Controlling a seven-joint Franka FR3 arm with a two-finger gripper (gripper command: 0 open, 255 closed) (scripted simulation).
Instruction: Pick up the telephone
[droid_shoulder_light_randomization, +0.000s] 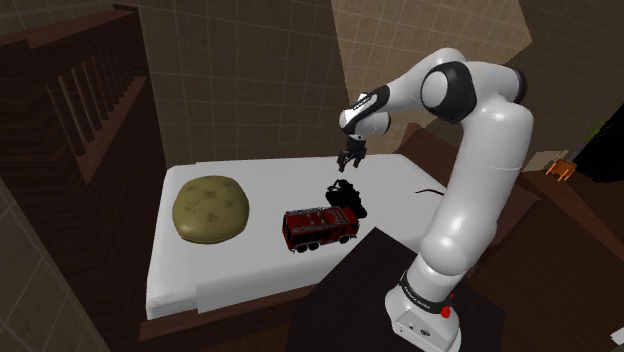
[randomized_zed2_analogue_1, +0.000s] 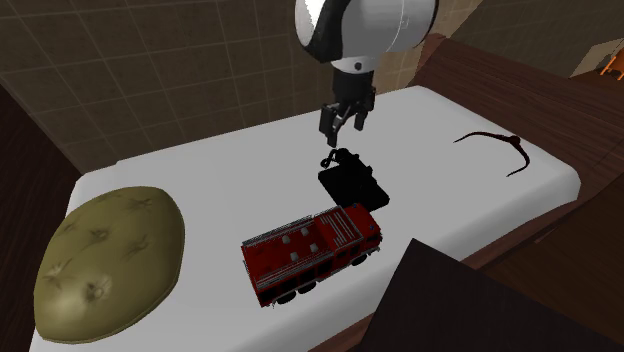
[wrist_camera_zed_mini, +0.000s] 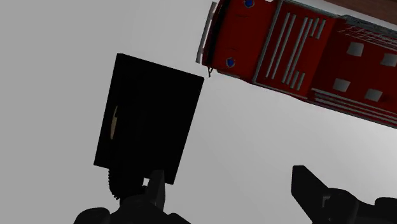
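The telephone (droid_shoulder_light_randomization: 345, 195) is a flat black box with a coiled cord, lying on the white bed surface (droid_shoulder_light_randomization: 250, 180) beside a red toy fire truck (droid_shoulder_light_randomization: 320, 226). My gripper (droid_shoulder_light_randomization: 349, 160) hangs a little above the telephone (randomized_zed2_analogue_1: 353, 180), near its far end, pointing down. In the second exterior view the gripper (randomized_zed2_analogue_1: 343, 125) is open and holds nothing. In the wrist view the telephone (wrist_camera_zed_mini: 149, 118) lies ahead of one finger rather than centred in the gripper (wrist_camera_zed_mini: 229, 178), whose fingers stand wide apart over bare white surface.
An olive cushion (droid_shoulder_light_randomization: 211, 208) rests on the bed toward the shoulder view's left. A thin dark curved thing (randomized_zed2_analogue_1: 495, 140) lies on the bed near its wooden edge. The fire truck (randomized_zed2_analogue_1: 312, 250) sits close to the telephone. A dark stand corner (randomized_zed2_analogue_1: 470, 310) rises at the bed's near side.
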